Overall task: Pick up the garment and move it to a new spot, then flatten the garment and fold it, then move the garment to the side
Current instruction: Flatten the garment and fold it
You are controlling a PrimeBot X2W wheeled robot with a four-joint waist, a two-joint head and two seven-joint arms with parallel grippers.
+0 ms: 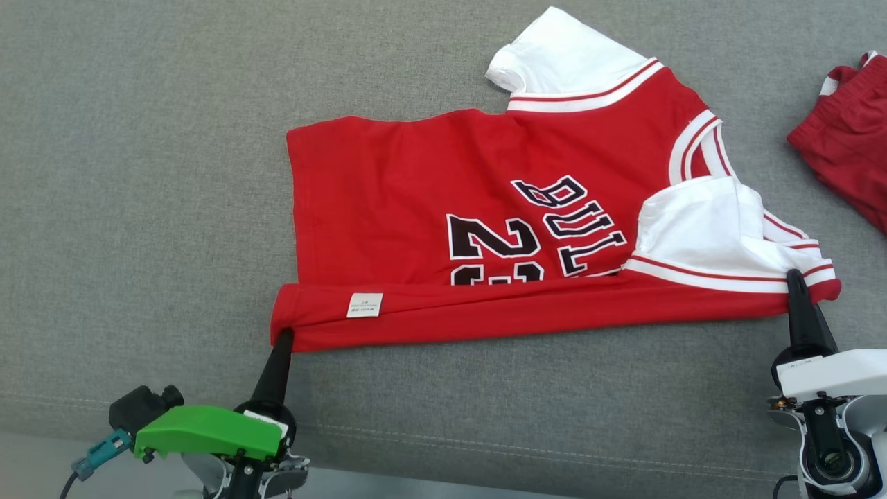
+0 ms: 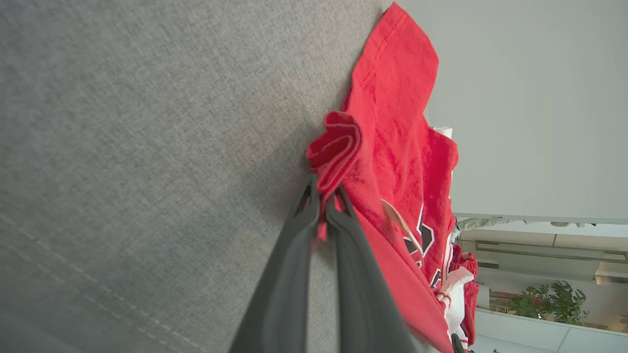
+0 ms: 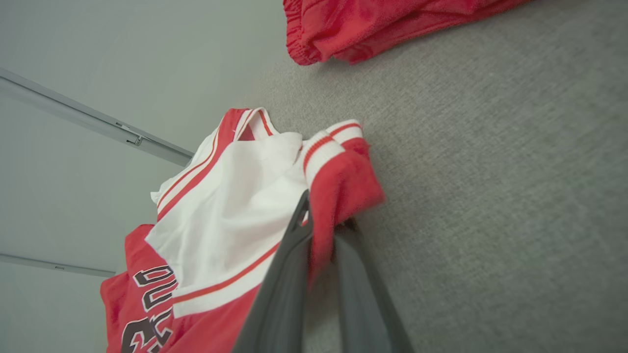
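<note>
The garment is a red basketball jersey with white sleeves and black lettering, spread sideways on the grey fabric surface, its near long edge folded over. My left gripper is shut on the garment's near left hem corner; in the left wrist view the gripper pinches a bunched red fold of the garment. My right gripper is shut on the near right shoulder corner, by the red and white trim. In the right wrist view the gripper clamps red cloth of the garment.
A second red cloth item with white trim lies at the right edge of the grey surface; it also shows as red cloth in the right wrist view. A seam runs along the surface's near edge.
</note>
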